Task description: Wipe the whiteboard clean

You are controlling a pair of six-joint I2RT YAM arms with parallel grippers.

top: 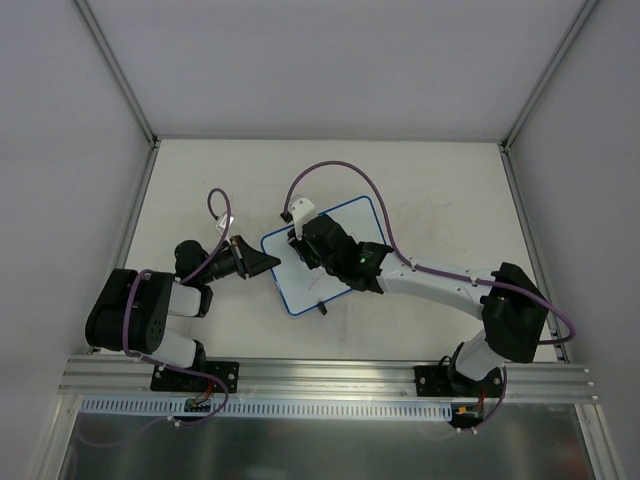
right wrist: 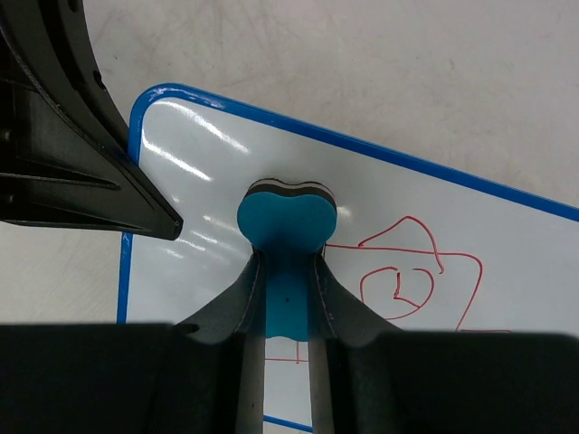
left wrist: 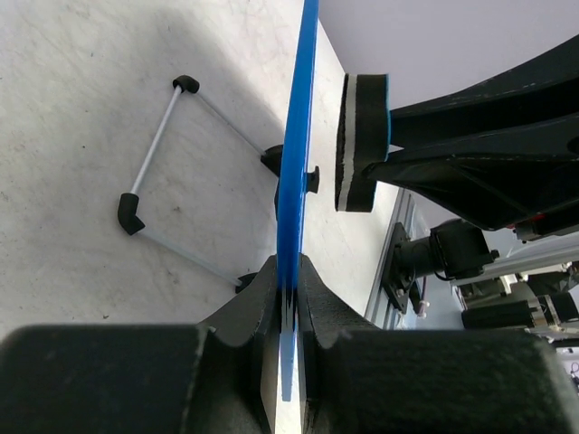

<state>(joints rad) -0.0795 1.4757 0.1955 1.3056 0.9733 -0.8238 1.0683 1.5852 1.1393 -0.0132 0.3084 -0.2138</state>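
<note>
Your whiteboard sits skewed at mid-bench, and the only marking on it is a red marker drawing of loops inside an angular outline. The L gripper is clamped on the board's blue rim, at the corner nearest the L arm. The R gripper pinches the blue eraser low over the white face, just beside the drawing; can't tell if it's in contact. There's open bench beyond the board and to the R, up to the enclosure walls. A thin white-rod frame w/ black elbows is the board's stand, attached at its back.
</note>
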